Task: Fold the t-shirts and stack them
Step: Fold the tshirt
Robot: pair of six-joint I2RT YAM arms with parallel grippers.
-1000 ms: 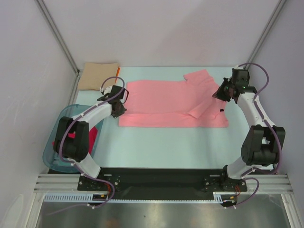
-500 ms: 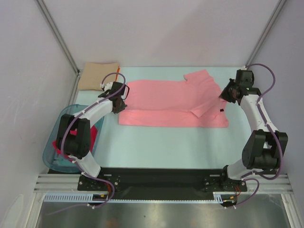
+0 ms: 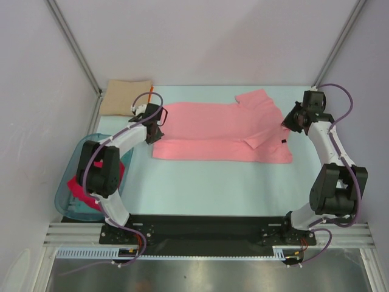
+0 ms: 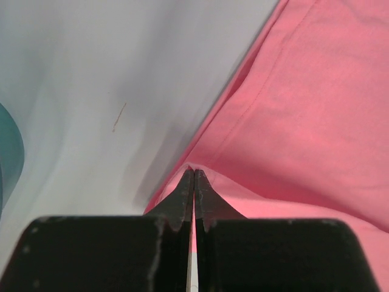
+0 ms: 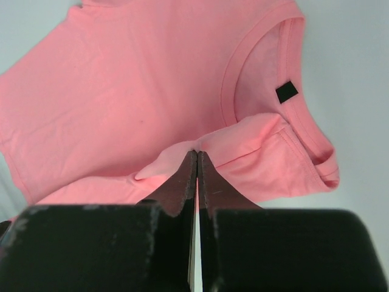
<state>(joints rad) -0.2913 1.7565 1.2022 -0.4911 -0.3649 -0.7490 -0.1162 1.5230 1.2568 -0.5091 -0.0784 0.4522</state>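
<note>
a soft pink shirt [image 3: 213, 131] lay flat mid-table. its long axis ran left to right, with the collar and a small dark label [image 5: 287, 92] at the right and the hem at the left. the left gripper [image 4: 193, 176] was pinched shut on the hem edge. the right gripper [image 5: 196, 156] was pinched shut on a raised fold by the collar. smooth pale table [image 3: 206, 182] showed between the shirt's straight near edge and the arm bases. a folded tan shirt [image 3: 124, 97] sat in the far left corner.

The right claw [image 5: 196, 153] pinches a fold of the salmon-pink t-shirt [image 5: 121, 91]
</note>
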